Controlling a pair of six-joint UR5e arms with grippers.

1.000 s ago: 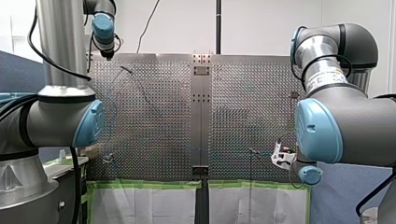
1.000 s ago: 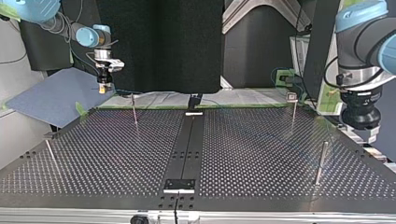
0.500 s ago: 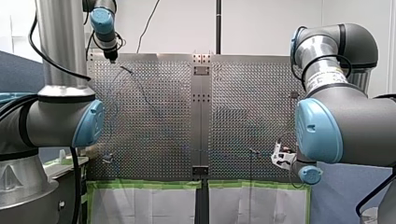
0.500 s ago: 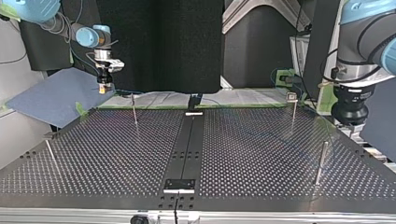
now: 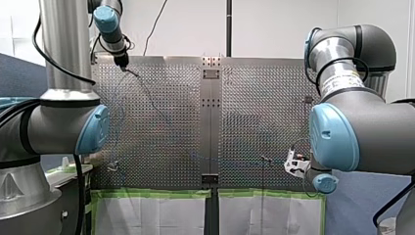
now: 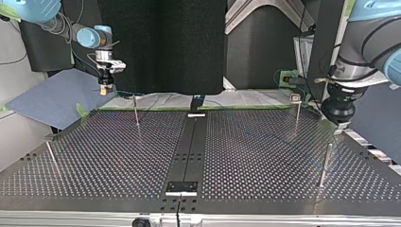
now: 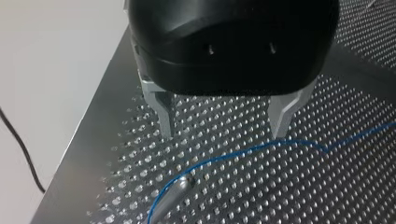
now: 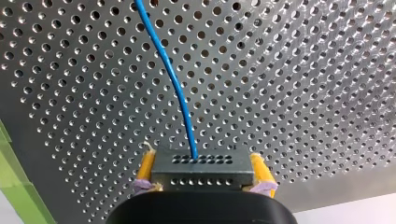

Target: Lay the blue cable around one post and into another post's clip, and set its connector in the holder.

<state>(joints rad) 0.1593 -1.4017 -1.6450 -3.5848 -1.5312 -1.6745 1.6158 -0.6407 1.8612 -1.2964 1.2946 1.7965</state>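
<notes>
In the right wrist view my right gripper (image 8: pixel 201 179) is shut, its yellow pads (image 8: pixel 145 167) clamping a grey connector block (image 8: pixel 201 169); the blue cable (image 8: pixel 173 79) runs from the block over the perforated plate. In the top view that gripper (image 6: pixel 104 88) hangs above the plate's far left corner. My left gripper (image 7: pixel 224 133) stands open, its metal fingers (image 7: pixel 164 114) just above the plate. The blue cable (image 7: pixel 243 151) passes ahead of them and bends around a thin metal post (image 7: pixel 170 198). In the front view this gripper (image 5: pixel 122 62) is beside the far left post (image 5: pixel 132 73).
Thin upright posts stand on the perforated table (image 6: pixel 265 161): one (image 6: pixel 136 111) near my right gripper, a clip-topped one (image 6: pixel 296 111), one (image 6: pixel 325 164) under my left arm and one (image 6: pixel 51 156) at the top view's left. A black centre strip (image 6: pixel 189 151) carries small brackets (image 6: pixel 181 187).
My left arm has swung in over the plate toward the corner post, leftward in the top view and lower in the front view. My right arm with the connector has stayed put.
</notes>
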